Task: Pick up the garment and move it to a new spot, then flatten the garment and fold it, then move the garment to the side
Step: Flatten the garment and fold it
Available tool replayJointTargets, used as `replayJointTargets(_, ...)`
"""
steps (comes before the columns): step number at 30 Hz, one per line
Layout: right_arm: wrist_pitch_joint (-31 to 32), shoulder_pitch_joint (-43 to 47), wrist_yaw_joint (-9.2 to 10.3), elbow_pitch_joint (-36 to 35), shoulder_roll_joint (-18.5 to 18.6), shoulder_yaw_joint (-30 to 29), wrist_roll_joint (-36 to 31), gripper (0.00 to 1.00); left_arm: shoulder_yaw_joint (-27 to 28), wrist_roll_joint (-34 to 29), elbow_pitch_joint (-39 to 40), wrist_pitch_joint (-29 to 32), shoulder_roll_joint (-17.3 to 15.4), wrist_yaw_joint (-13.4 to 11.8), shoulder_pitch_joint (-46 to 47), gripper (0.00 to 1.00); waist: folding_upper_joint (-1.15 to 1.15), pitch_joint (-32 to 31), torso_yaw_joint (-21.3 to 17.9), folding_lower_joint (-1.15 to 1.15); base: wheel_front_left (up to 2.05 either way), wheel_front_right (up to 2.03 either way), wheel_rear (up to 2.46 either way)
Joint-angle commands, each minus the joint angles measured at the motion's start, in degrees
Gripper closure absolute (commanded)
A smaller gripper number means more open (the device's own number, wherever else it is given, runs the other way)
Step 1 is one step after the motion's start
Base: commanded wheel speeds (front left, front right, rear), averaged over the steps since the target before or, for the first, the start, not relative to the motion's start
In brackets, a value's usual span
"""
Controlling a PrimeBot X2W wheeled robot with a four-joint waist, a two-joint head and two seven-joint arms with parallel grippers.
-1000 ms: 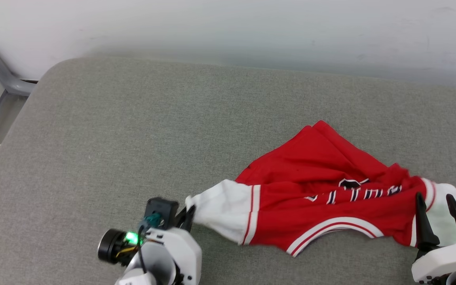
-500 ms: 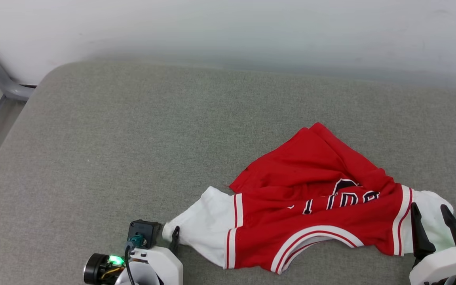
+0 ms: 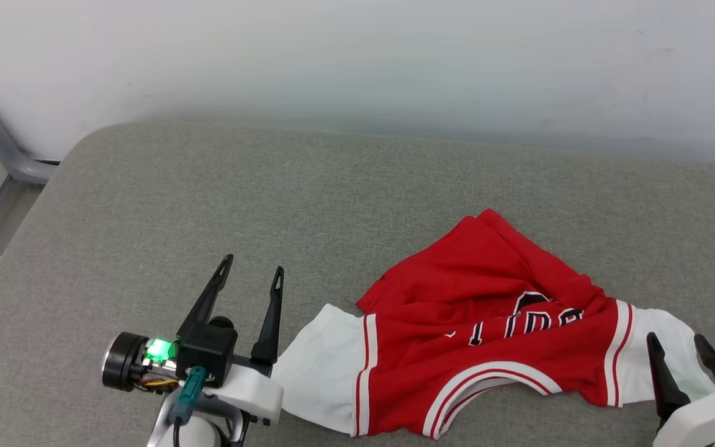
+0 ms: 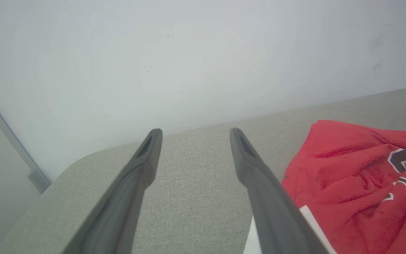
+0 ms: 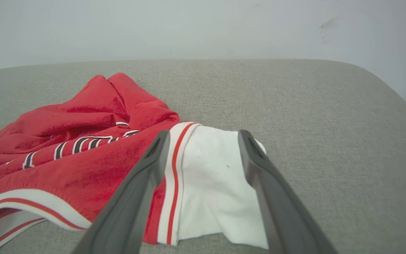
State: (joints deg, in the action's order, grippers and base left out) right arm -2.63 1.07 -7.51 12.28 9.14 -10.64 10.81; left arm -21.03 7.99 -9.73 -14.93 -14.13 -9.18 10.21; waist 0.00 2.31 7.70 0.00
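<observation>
Observer: Ground first; what bears the load?

Me: Grey cushion point(image 3: 146, 205), broad, cloth-covered; the garment point(image 3: 488, 347) lies on its near right part, rumpled, red body heaped toward the far side, collar trim point(image 3: 488, 379) facing me.

Observer: How will it handle?

Me: My judgement: light, limp, no stiffness at all; it will sag and drag from any single hold; likely to catch on the cushion weave rather than slide. Not fragile.

Observer: Where to take it?

Me: The two white sleeves; left sleeve point(image 3: 320, 366) spread flat toward my left arm, right sleeve point(image 5: 210, 183) flat at the other end. A pinch at each, near the striped seams, should let me stretch it out level.

Observer: Containers?

Me: Nothing here serves as one; the shirt lies straight on the cushion.

Observer: Hands?

Me: Left gripper point(image 3: 254, 264) fingers spread wide, empty, just beside the left sleeve. Right gripper point(image 3: 674, 338) also spread wide, empty, fingers to either side of the right sleeve in the wrist view; whether they touch the cloth, cannot tell.
</observation>
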Motion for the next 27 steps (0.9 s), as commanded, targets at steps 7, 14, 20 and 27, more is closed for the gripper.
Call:
replayJointTargets(7,21.0,1.8,0.04,-4.7,3.4,-3.2,-0.6,0.0,1.1,-2.8,7.1,-0.3,0.5,0.3,-4.3,0.0,0.0,1.5,0.1,0.0,0.0,0.0,0.0)
replayJointTargets(14,43.3,1.4,0.04,-10.5,5.0,-7.0,-1.4,0.0,1.9,-3.9,8.5,-0.3,1.4,1.6,-3.0,0.0,0.0,4.0,1.0,0.0,0.0,0.0,0.0)
replayJointTargets(20,49.3,-0.9,0.06,-11.3,5.1,-8.8,-2.4,0.0,2.5,-4.1,7.9,-0.3,2.3,2.8,-1.9,0.0,0.0,6.5,2.4,0.0,0.0,0.0,0.0)
replayJointTargets(27,48.0,-2.6,0.05,-8.1,4.6,-10.5,-5.6,0.0,3.5,-4.3,7.2,-0.3,2.9,3.8,-1.4,0.0,0.0,8.3,3.7,0.0,0.0,0.0,0.0)
